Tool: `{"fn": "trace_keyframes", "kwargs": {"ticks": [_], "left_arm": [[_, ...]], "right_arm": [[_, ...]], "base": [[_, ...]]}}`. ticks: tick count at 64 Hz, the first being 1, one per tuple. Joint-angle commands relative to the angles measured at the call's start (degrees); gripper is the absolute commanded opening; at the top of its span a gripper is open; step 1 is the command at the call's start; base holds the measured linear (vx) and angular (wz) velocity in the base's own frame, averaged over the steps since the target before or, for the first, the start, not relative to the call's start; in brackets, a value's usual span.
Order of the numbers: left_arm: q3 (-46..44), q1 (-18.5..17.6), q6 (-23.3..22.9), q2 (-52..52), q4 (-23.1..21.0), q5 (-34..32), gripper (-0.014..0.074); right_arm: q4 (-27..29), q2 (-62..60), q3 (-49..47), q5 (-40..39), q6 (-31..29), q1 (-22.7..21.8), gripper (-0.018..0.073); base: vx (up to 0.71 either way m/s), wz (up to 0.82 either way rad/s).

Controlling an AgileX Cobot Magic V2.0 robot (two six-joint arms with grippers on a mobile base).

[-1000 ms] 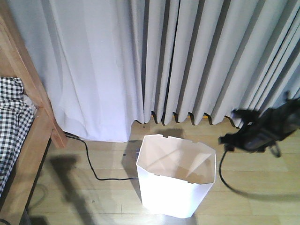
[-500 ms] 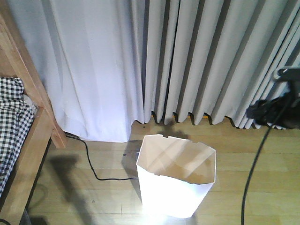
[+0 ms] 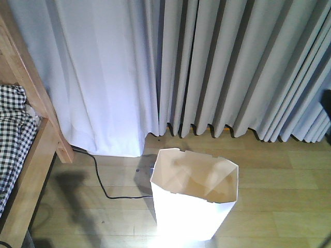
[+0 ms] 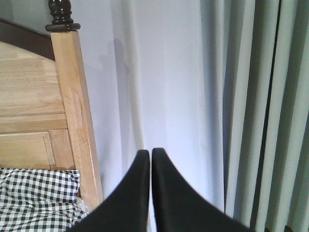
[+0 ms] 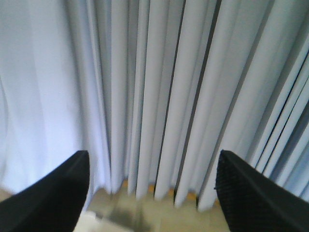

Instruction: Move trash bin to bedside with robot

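The white trash bin (image 3: 195, 199) stands upright and empty on the wooden floor, right of the bed. The light wooden bed frame (image 3: 37, 155) with checkered bedding (image 3: 13, 139) is at the left edge; its post (image 4: 72, 106) and bedding (image 4: 38, 198) also show in the left wrist view. My left gripper (image 4: 147, 157) is shut and empty, facing the curtain beside the bed post. My right gripper (image 5: 152, 166) is open wide and empty, facing the curtain folds above the floor. Only a dark sliver of the right arm (image 3: 327, 106) shows at the front view's right edge.
Grey-white curtains (image 3: 207, 67) hang across the whole back, down to the floor. A black cable (image 3: 101, 181) runs over the floor from the bed toward the bin. Bare wooden floor (image 3: 279, 206) lies right of the bin.
My right arm, which was beside the bin's right side, has swung up and right, almost out of the front view. The bin and the bed have not moved.
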Motion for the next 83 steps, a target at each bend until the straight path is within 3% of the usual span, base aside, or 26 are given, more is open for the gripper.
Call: {"fn": "trace_keyframes", "kwargs": {"ticks": [1, 20, 50, 57, 71, 83], "left_arm": [[0.7, -0.4, -0.8, -0.8, -0.5, -4.3, -0.0006], [0.7, -0.4, -0.8, -0.8, -0.5, -4.3, -0.0006], [0.7, -0.4, -0.8, -0.8, -0.5, -4.3, -0.0006], [0.7, -0.4, -0.8, -0.8, -0.5, -4.3, -0.0006], [0.7, -0.4, -0.8, -0.8, -0.5, -4.3, -0.0006], [0.7, -0.4, -0.8, -0.8, -0.5, -4.3, -0.0006]], "right_arm": [[0.6, -7.7, 2.7, -4.4, -0.1, -0.3, 0.0526], [3.1, -26.9, 11.3, -3.9, -0.1, -0.3, 0.0526], [3.0, -28.5, 12.3, -3.7, -0.1, -0.3, 0.0517], [2.7, -28.5, 12.3, -3.8, -0.1, -0.3, 0.0411], [2.9, -28.5, 12.3, -3.8, -0.1, -0.3, -0.0010], [3.0, -28.5, 12.3, -3.8, 0.0, -0.3, -0.0009]], "base": [[0.00, 0.00], [0.00, 0.00], [0.00, 0.00], [0.00, 0.00], [0.00, 0.00], [0.00, 0.00]]}}
